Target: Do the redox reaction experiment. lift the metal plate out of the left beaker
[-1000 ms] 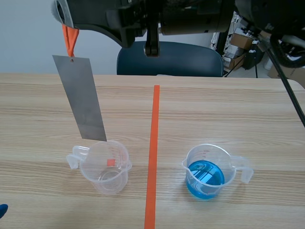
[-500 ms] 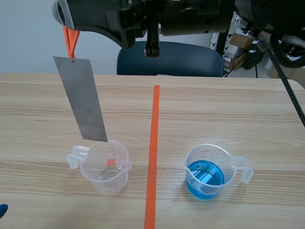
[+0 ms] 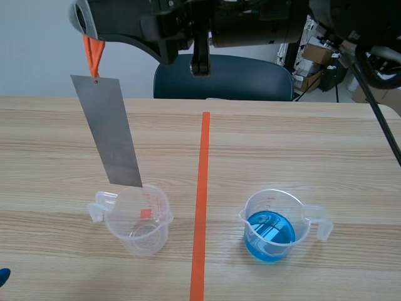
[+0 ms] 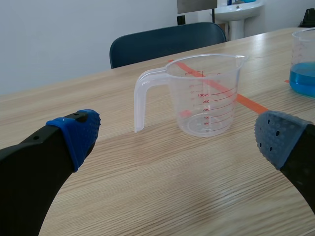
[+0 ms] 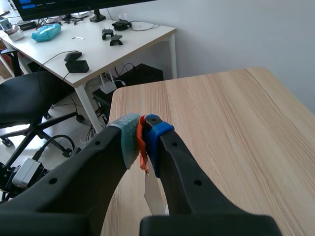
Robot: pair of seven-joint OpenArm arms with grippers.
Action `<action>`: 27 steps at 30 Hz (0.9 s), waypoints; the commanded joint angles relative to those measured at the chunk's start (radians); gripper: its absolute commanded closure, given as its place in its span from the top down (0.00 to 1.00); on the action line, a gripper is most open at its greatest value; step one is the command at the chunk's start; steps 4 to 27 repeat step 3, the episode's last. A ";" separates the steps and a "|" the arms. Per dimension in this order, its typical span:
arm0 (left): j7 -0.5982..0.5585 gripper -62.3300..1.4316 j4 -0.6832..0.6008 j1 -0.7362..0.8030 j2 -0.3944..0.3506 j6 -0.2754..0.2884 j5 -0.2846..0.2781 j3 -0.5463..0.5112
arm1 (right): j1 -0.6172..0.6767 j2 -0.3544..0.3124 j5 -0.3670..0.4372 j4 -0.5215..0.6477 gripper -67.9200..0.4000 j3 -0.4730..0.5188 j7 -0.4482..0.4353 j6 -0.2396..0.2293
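Metal plate (image 3: 106, 128): hanging tilted from orange strap (image 3: 92, 53), lower edge just above left beaker's (image 3: 136, 216) far rim | right gripper (image 5: 141, 136): raised, clamped on strap | left gripper (image 4: 177, 135): low, desk's (image 3: 282, 138) near-left corner, fingers wide apart, holding nothing | right beaker (image 3: 272, 227): blue liquid, near edge, right half
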State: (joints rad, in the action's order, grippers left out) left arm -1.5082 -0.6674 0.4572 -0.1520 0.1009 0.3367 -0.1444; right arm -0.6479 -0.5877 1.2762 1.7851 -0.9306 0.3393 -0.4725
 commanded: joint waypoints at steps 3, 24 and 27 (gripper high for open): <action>-0.046 1.00 -0.003 0.010 0.002 -0.002 -0.003 -0.004 | -0.014 0.001 0.015 0.014 0.01 0.015 -0.019 0.000; -0.046 1.00 -0.003 0.010 0.002 -0.002 -0.003 -0.004 | -0.014 0.001 0.015 0.014 0.01 0.015 -0.019 0.000; -0.046 1.00 -0.003 0.010 0.002 -0.002 -0.003 -0.004 | -0.014 0.001 0.015 0.014 0.01 0.015 -0.019 0.000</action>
